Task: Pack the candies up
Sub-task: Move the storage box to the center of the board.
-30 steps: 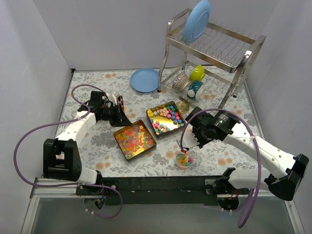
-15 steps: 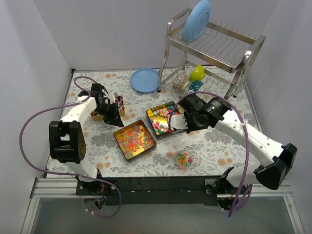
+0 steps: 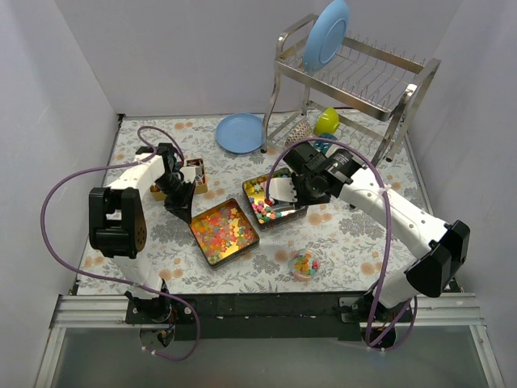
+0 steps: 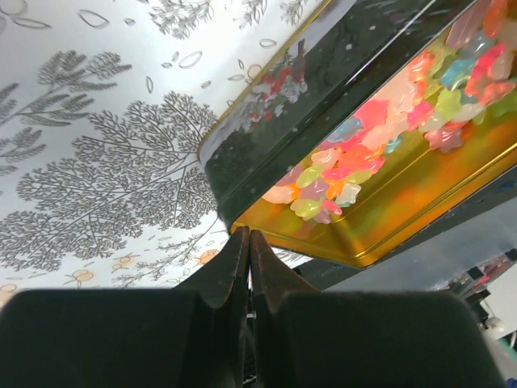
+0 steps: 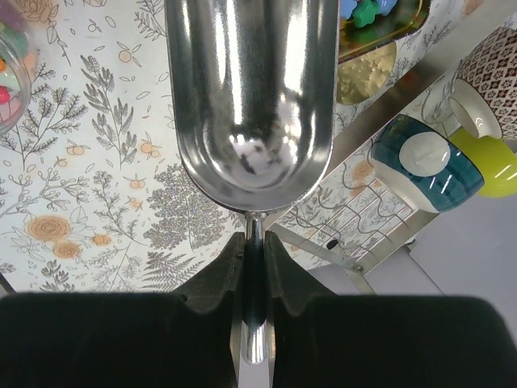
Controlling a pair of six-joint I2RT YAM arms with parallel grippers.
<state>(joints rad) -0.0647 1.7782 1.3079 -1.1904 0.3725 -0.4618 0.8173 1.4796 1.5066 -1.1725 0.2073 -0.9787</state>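
Observation:
Candies [image 3: 222, 229] fill the left gold tin [image 3: 242, 246], and more candies [image 3: 266, 208] lie in the right tin [image 3: 252, 184]. A small clear cup [image 3: 304, 265] near the front holds a few. My left gripper [image 3: 179, 207] is shut and empty, its tips [image 4: 249, 234] by the left tin's corner [image 4: 242, 174]; candies [image 4: 355, 149] show inside it. My right gripper [image 3: 299, 189] is shut on the handle [image 5: 254, 242] of a metal scoop [image 5: 250, 97]. The scoop's bowl is empty and hangs over the right tin, with the scoop [image 3: 280, 190] pointing left.
A steel dish rack [image 3: 380, 77] stands at the back right with a blue plate [image 3: 326, 34] in it and mugs [image 3: 326, 121] beneath. Another blue plate [image 3: 240, 132] lies on the table. A small brown box [image 3: 194, 171] sits behind the left gripper.
The left gripper shut and swung down to the left tin's corner. The right arm carried the scoop from the cup to the right tin.

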